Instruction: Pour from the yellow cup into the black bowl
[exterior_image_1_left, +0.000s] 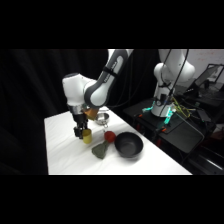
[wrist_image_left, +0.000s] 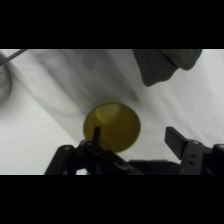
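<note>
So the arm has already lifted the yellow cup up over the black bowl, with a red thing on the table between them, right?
Not quite. The side view shows the yellow cup standing on the table, apart from the black bowl, with the gripper at it. The red thing does lie between them.

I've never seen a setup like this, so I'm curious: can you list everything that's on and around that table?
yellow cup: one, yellow, on the table under the end effector, left of the other items; nothing lies inside it.
black bowl: one, black, glossy inside, at the right end of the group.
red object: one, red, small and round, between cup and bowl.
grey-green object: one, dull green, lumpy, in front of the red object.
metal cup: one, shiny, behind the yellow cup.
table: one, white.
second robot: one, white, in the background at right.
arm: one, white.
end effector: one, black, open, one finger inside the yellow cup's rim and one outside.
</note>
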